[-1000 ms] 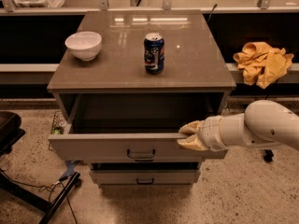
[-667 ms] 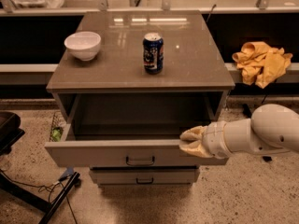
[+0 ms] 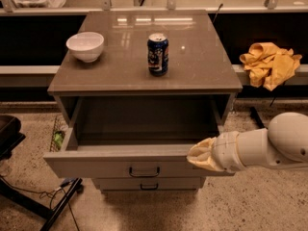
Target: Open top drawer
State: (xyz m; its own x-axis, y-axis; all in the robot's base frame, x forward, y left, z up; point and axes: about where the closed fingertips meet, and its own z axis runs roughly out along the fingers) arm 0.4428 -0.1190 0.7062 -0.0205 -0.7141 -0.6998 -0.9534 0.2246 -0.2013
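Observation:
The top drawer (image 3: 96, 165) of the grey-taupe cabinet stands pulled well out, its deep boxy inside empty and its black bar handle (image 3: 143, 172) on the front. My gripper (image 3: 198, 154) comes in from the right on a white arm and rests at the drawer front's upper right edge. A shallower drawer (image 3: 149, 183) below is shut.
A white bowl (image 3: 85, 45) and a blue drink can (image 3: 158, 54) stand on the cabinet top (image 3: 202, 66). A yellow cloth (image 3: 269, 64) lies on the ledge at right. A black stand's legs (image 3: 33, 201) and cables are on the floor at left.
The top drawer has slid further out toward the camera, and my gripper has moved with its front edge.

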